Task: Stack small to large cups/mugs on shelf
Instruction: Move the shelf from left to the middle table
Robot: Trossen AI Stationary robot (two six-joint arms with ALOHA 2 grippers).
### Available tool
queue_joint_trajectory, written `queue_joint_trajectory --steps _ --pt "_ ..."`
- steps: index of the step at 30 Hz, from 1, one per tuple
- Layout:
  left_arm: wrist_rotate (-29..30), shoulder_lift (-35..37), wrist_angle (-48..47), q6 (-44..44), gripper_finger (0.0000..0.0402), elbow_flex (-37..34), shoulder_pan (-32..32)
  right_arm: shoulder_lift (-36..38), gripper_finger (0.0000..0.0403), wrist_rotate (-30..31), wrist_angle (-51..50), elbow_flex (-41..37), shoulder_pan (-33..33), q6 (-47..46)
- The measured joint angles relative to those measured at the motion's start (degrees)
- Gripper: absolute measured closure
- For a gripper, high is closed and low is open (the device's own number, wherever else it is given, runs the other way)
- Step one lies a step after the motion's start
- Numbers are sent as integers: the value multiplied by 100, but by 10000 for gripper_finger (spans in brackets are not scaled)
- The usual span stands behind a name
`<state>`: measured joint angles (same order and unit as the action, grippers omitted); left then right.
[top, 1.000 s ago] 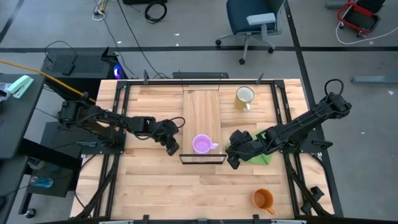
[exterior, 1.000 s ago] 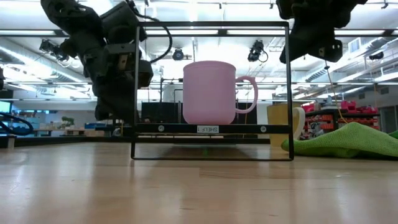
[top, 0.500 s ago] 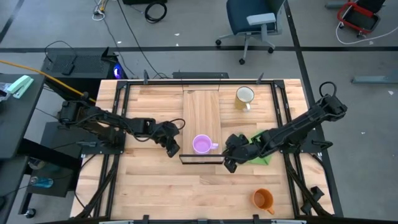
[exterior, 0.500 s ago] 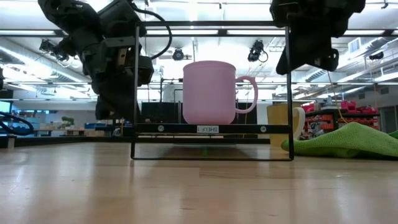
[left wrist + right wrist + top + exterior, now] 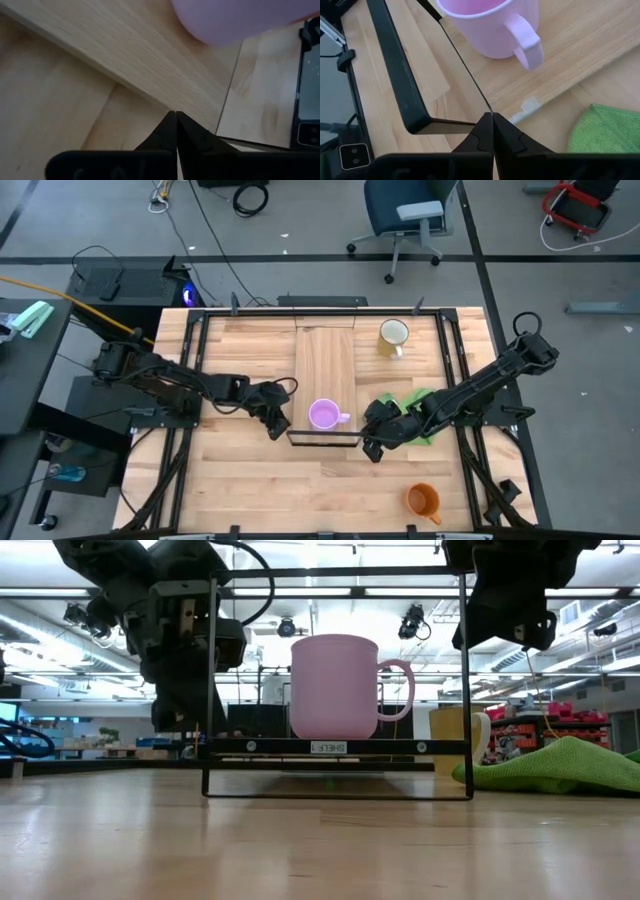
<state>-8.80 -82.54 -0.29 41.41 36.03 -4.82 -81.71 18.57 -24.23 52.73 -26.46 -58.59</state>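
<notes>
The small purple mug (image 5: 322, 415) stands upright on the light-wood shelf (image 5: 325, 360), close to its near end with the thin black frame (image 5: 340, 575). The cream mug (image 5: 393, 335) stands on the table to the right of the shelf's far end. The orange mug (image 5: 423, 500) sits near the table's front right. My left gripper (image 5: 277, 428) is shut at the shelf's left edge beside the frame. My right gripper (image 5: 368, 448) is shut at the frame's right side. My left gripper's shut fingertips (image 5: 170, 122) lie right at the plank's left long edge (image 5: 150, 95), slanting down from the table's left. Nothing shows between them, and I cannot tell whether they touch the plank or the frame. My right gripper's shut fingertips are beside the frame (image 5: 470, 80), slanting down from the table's right. The shelf rests on the table.
A green cloth (image 5: 425, 415) lies on the table under my right arm, right of the shelf. Black rails run along the table's left and right sides. Bare tabletop lies in front of the frame toward the near edge.
The shelf's framed end has come a little toward the table's near edge, its left post more than its right, and the purple mug has ridden along upright. Both grippers have drifted slightly toward the near edge with it and have stayed shut.
</notes>
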Motion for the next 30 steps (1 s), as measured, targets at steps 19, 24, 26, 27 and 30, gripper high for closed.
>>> queue_joint_trajectory --steps 19,24,26,27,30 --pt "22 0 418 356 387 0 -531 0 399 2 15 0 -291 -279" --pt "255 0 427 261 383 0 -523 0 400 225 20 4 -290 -341" --pt "275 11 412 142 391 0 -412 0 400 236 -12 4 -230 -342" --pt "300 23 379 96 394 0 -341 0 400 239 -65 4 -199 -344" --pt "358 48 45 -55 396 0 -1 0 400 287 -324 4 -67 -467"
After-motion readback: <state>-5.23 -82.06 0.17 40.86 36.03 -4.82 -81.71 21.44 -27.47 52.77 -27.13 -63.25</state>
